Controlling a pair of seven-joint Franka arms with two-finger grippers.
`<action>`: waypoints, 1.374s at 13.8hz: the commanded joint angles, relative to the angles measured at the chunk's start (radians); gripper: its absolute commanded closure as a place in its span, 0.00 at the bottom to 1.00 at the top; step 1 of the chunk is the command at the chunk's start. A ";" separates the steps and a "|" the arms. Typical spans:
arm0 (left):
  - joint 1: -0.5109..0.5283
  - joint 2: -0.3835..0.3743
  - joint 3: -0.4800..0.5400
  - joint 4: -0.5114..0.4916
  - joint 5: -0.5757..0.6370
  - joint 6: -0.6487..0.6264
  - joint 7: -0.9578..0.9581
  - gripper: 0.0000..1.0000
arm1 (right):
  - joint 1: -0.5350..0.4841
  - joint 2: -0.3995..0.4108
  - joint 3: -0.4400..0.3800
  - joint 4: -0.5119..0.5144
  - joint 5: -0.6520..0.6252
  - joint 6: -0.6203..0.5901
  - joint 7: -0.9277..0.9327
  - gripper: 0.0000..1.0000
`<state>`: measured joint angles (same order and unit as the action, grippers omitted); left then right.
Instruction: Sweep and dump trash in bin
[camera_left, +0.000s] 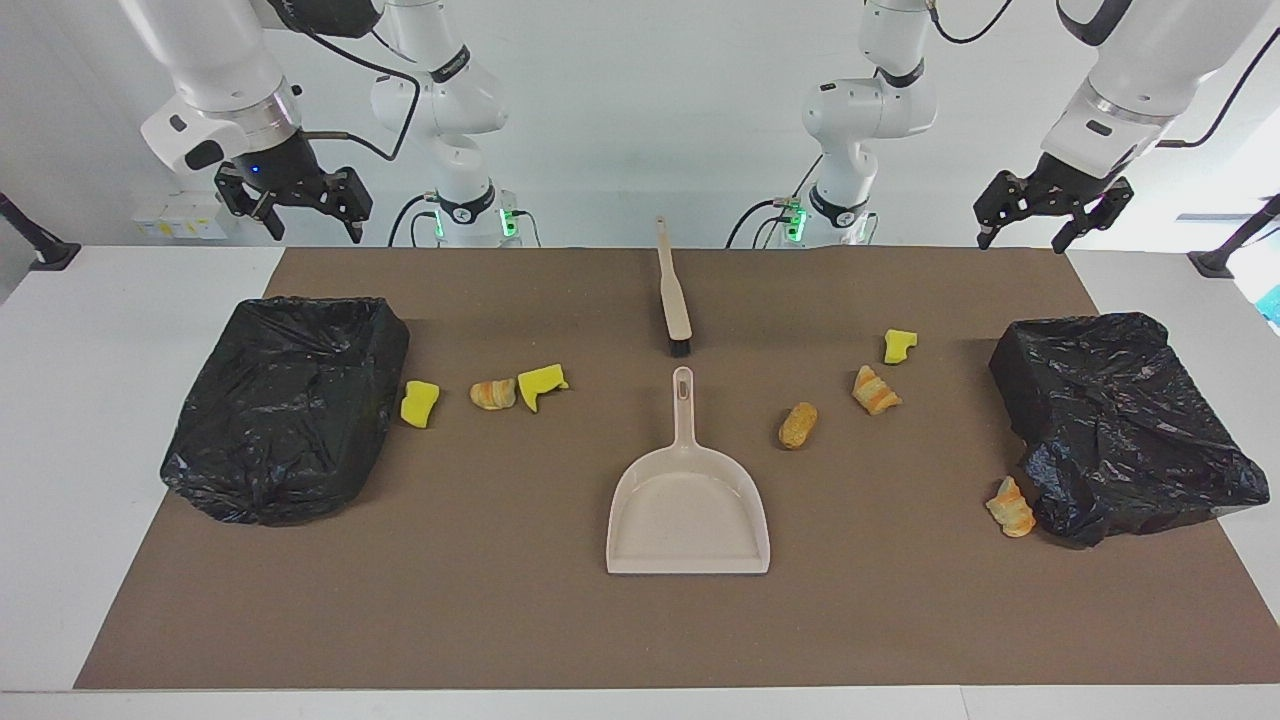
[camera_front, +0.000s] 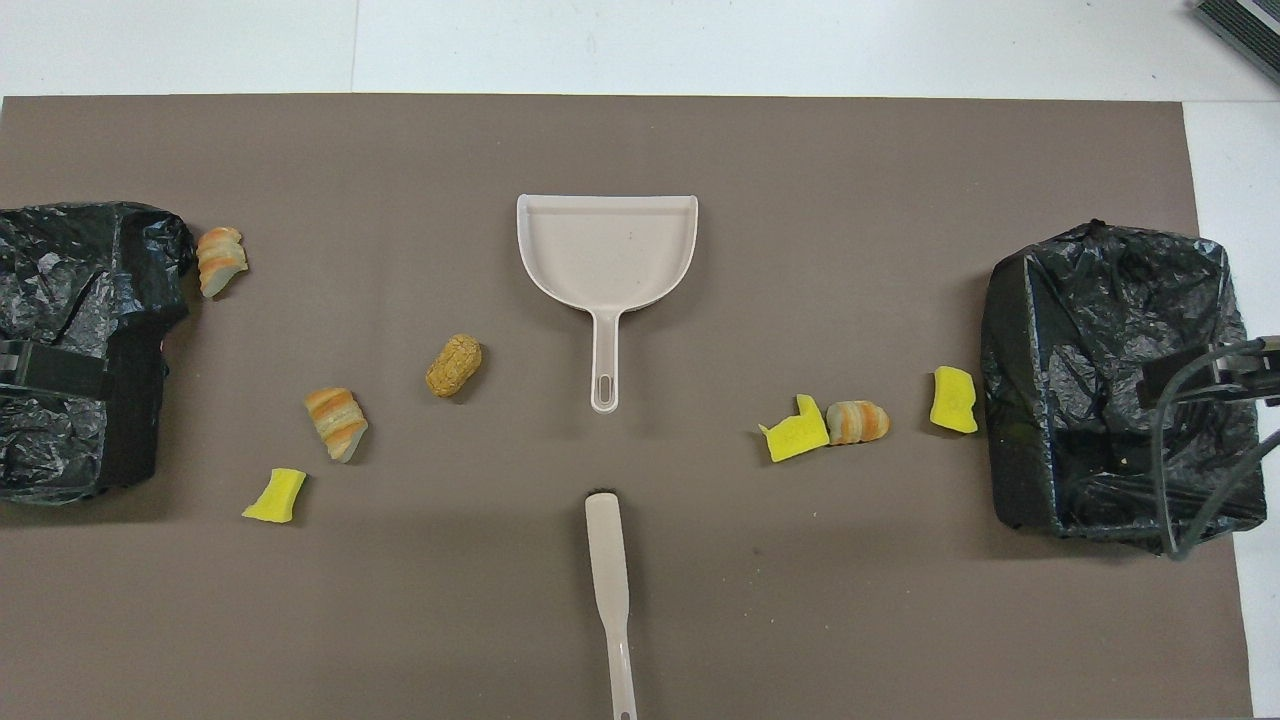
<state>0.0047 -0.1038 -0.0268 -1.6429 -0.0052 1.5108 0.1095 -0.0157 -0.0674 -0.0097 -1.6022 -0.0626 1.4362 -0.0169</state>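
Note:
Several trash pieces lie on the brown mat. Toward the right arm's end are a yellow sponge (camera_left: 420, 403) (camera_front: 954, 400), a croissant (camera_left: 492, 393) (camera_front: 858, 421) and another sponge (camera_left: 541, 385) (camera_front: 796, 436). Toward the left arm's end are a bread roll (camera_left: 797, 425) (camera_front: 453, 365), a croissant (camera_left: 874, 390) (camera_front: 336, 423), a sponge (camera_left: 899, 346) (camera_front: 275, 495) and a croissant (camera_left: 1010, 507) (camera_front: 220, 261) against a black-lined bin (camera_left: 1120, 420) (camera_front: 80, 300). A second bin (camera_left: 290, 400) (camera_front: 1110, 380) stands at the right arm's end. My right gripper (camera_left: 312, 225) and left gripper (camera_left: 1022, 240) hang open and empty, high over their bins.
A beige dustpan (camera_left: 688, 500) (camera_front: 606, 250) lies mid-mat, its handle pointing toward the robots. A beige brush (camera_left: 673, 290) (camera_front: 610, 590) with black bristles lies nearer to the robots, in line with that handle. White table (camera_left: 60, 450) borders the mat.

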 joint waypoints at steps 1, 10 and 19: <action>0.006 -0.023 -0.005 -0.021 0.016 -0.001 0.006 0.00 | -0.004 -0.018 0.001 -0.021 0.017 -0.002 0.022 0.00; 0.006 -0.017 -0.005 -0.014 0.016 0.012 -0.001 0.00 | -0.004 -0.018 0.001 -0.021 0.017 -0.002 0.022 0.00; -0.006 -0.027 -0.010 -0.031 0.013 0.005 -0.007 0.00 | -0.004 -0.018 0.001 -0.021 0.017 -0.002 0.022 0.00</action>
<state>0.0047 -0.1041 -0.0375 -1.6434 -0.0052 1.5124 0.1091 -0.0157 -0.0674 -0.0097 -1.6023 -0.0626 1.4362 -0.0169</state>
